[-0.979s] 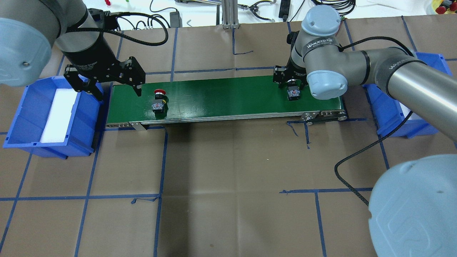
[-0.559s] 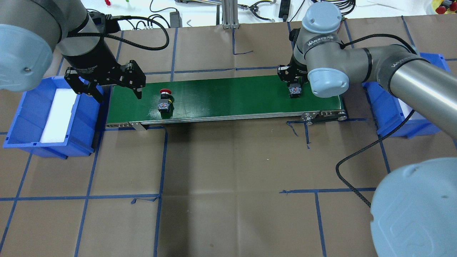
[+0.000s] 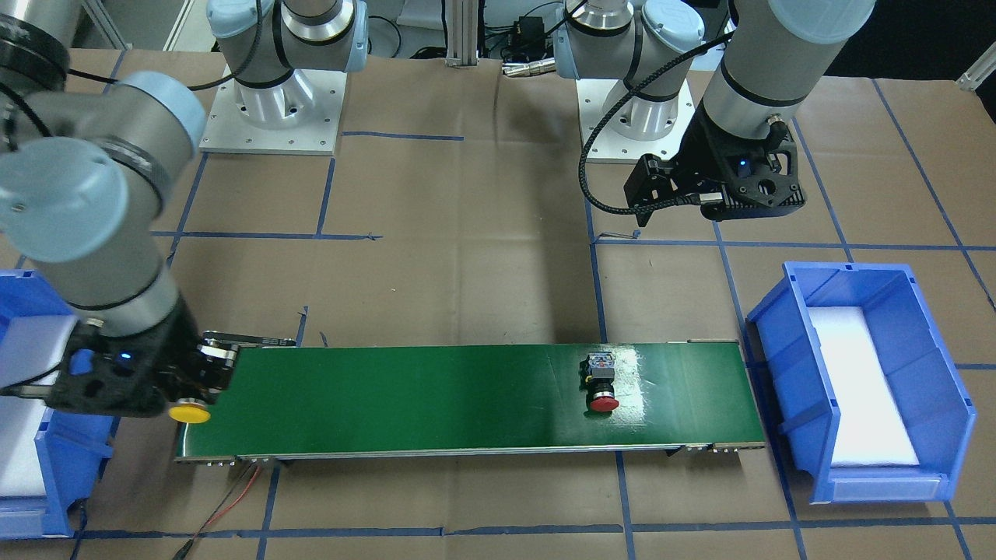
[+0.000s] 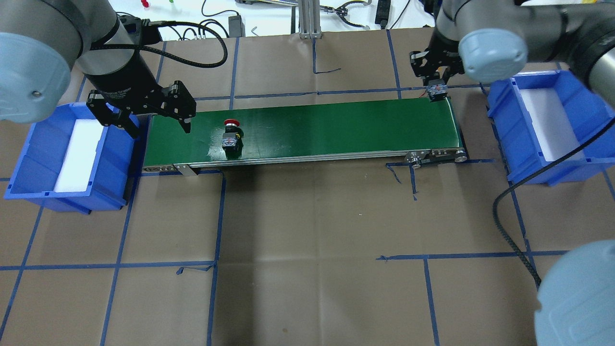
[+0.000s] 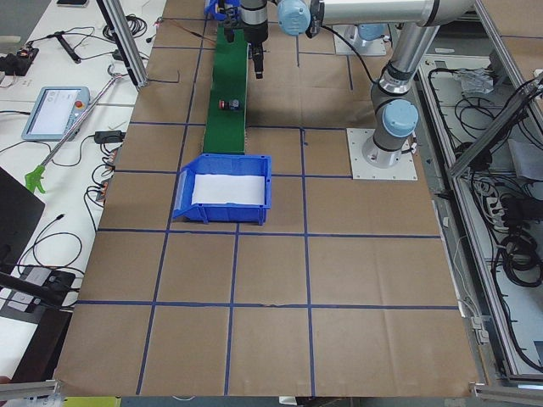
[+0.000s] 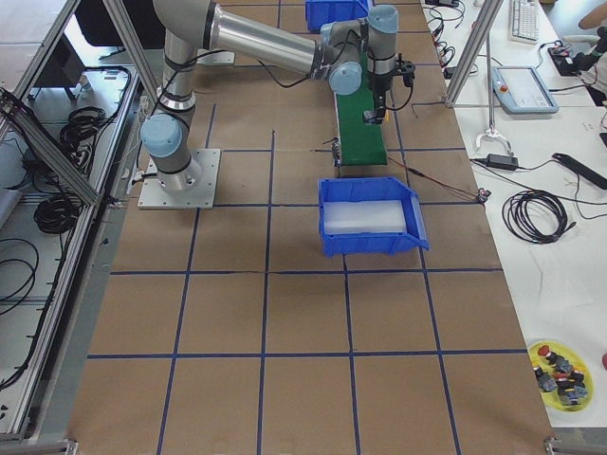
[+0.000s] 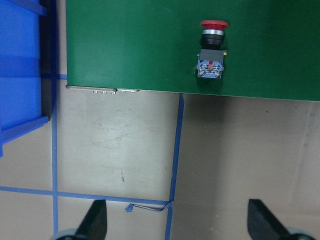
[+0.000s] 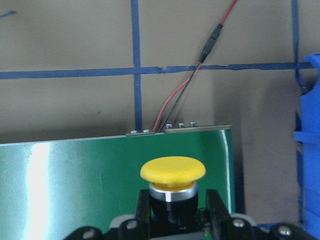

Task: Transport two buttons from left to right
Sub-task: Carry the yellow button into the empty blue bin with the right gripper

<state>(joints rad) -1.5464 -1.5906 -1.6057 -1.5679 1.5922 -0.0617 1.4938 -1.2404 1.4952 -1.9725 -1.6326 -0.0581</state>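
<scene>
The red button (image 4: pixel 231 134) lies on its side on the left part of the green conveyor belt (image 4: pixel 326 127); it also shows in the front view (image 3: pixel 601 383) and the left wrist view (image 7: pixel 212 50). My left gripper (image 4: pixel 158 129) is open and empty above the belt's left end, left of the red button. My right gripper (image 4: pixel 435 84) is shut on the yellow button (image 4: pixel 436 94) by its body and holds it above the belt's far right corner. In the right wrist view the yellow cap (image 8: pixel 173 170) sticks out between the fingers (image 8: pixel 216 202).
A blue bin (image 4: pixel 29 163) with a white pad stands at the belt's left end. A second blue bin (image 4: pixel 571 173) with a white pad stands at the right end. A red and black wire (image 8: pixel 200 60) runs from the belt's right end. Blue tape lines cross the brown table.
My right gripper has lifted the yellow button off the belt and carried it back and to the right. The red button has moved right along the belt. My left gripper has barely moved.
</scene>
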